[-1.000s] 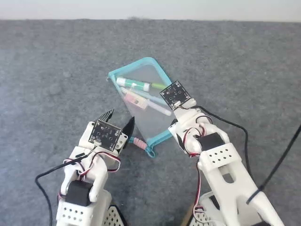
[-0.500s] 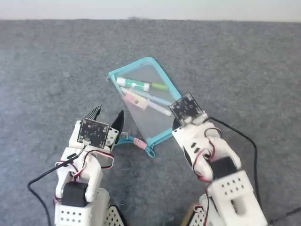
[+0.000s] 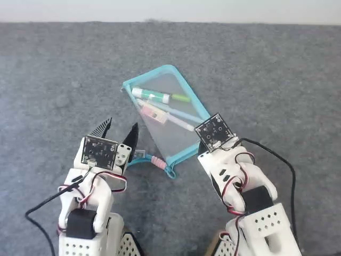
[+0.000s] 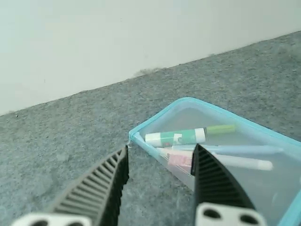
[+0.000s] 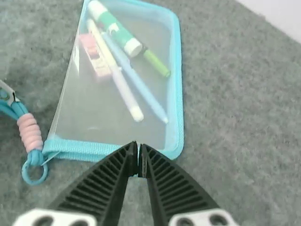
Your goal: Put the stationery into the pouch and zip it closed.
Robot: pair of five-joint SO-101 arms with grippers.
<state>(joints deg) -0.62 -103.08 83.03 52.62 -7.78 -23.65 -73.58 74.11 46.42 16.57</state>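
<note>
The left gripper [image 4: 161, 151] is spread wide and empty, just left of the pouch [image 3: 169, 136]. The right gripper [image 5: 138, 150] is pinched together on nothing at the pouch's near edge.

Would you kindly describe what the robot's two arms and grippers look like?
The left arm and right arm are white plastic with black motors, red wiring and black cables. Each wrist carries a black circuit board. The left gripper and right gripper have black, ribbed, pointed fingers.
</note>
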